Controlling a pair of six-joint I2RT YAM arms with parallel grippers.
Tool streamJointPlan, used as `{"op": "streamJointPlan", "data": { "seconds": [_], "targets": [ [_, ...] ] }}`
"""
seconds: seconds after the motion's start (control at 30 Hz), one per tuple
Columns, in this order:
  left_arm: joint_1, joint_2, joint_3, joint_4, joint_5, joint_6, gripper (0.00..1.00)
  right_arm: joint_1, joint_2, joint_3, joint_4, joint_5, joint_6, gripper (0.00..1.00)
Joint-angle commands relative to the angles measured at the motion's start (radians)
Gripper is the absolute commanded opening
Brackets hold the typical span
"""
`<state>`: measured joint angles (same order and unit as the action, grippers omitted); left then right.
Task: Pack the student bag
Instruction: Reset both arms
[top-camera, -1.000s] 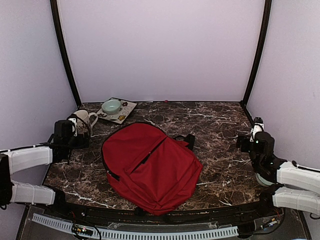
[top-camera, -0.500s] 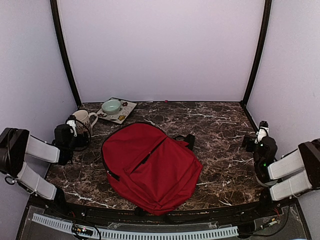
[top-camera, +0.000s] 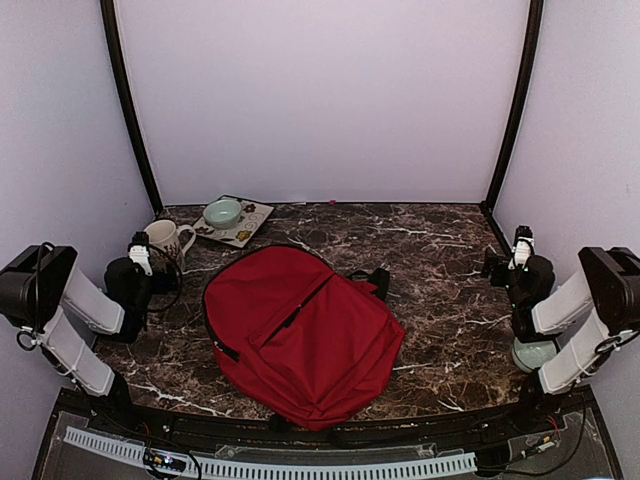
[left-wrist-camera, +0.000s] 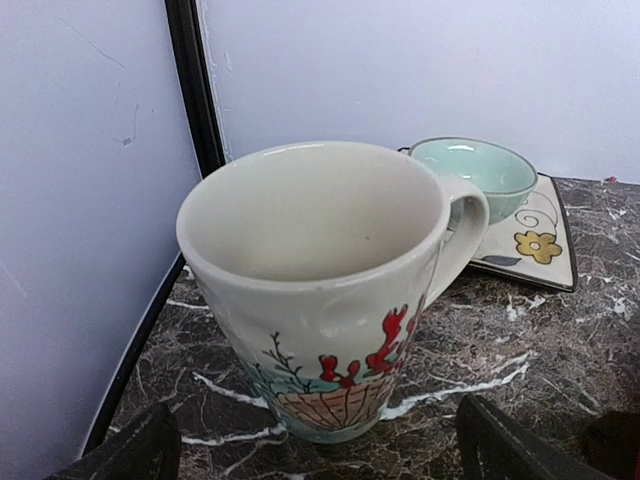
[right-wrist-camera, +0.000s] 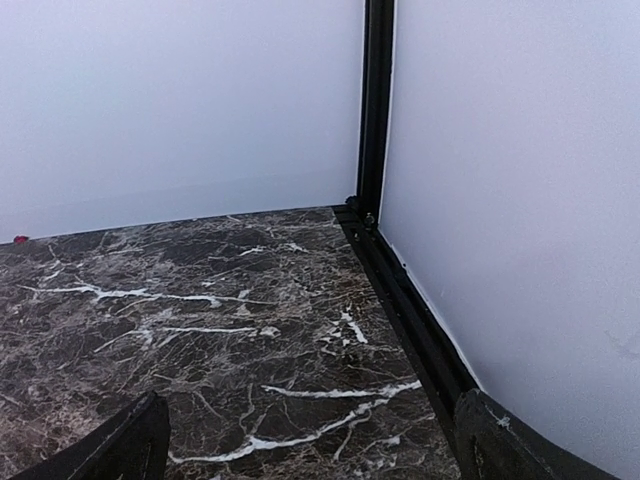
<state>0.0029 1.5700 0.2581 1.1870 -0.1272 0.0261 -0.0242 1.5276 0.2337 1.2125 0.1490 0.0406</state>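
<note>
The student bag (top-camera: 300, 335) is a large dark-red backpack lying flat in the middle of the marble table, with its black zippers facing up. My left gripper (top-camera: 141, 262) is at the table's left edge, well apart from the bag. It is open, with its fingertips (left-wrist-camera: 130, 450) short of a cream mug (left-wrist-camera: 320, 290) painted with red coral, and they do not touch it. My right gripper (top-camera: 516, 262) is at the right edge. It is open and empty over bare marble (right-wrist-camera: 310, 460), facing the back right corner.
The mug (top-camera: 166, 238) stands at the left. Behind it, a pale green bowl (top-camera: 223, 212) sits on a square patterned plate (top-camera: 252, 222); both also show in the left wrist view, the bowl (left-wrist-camera: 470, 170) on the plate (left-wrist-camera: 545, 240). A pale green round object (top-camera: 531, 354) lies under the right arm. Black frame posts (right-wrist-camera: 377, 110) stand at the back corners.
Both arms have folded back toward their bases at the table's sides. Both grippers stay near the side edges. The bag, mug, bowl and plate have not moved.
</note>
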Motion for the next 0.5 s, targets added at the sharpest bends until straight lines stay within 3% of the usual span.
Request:
{"op": "streamJointPlan", "data": {
  "seconds": [0.0, 0.47],
  "targets": [
    [0.001, -0.013, -0.002, 0.073, 0.014, 0.01, 0.99, -0.002, 0.0, 0.002, 0.043, -0.047, 0.014, 1.0],
    [-0.006, 0.001, -0.008, 0.109, -0.002, 0.023, 0.99, -0.002, 0.003, -0.001, 0.057, -0.048, 0.015, 0.99]
  ]
}}
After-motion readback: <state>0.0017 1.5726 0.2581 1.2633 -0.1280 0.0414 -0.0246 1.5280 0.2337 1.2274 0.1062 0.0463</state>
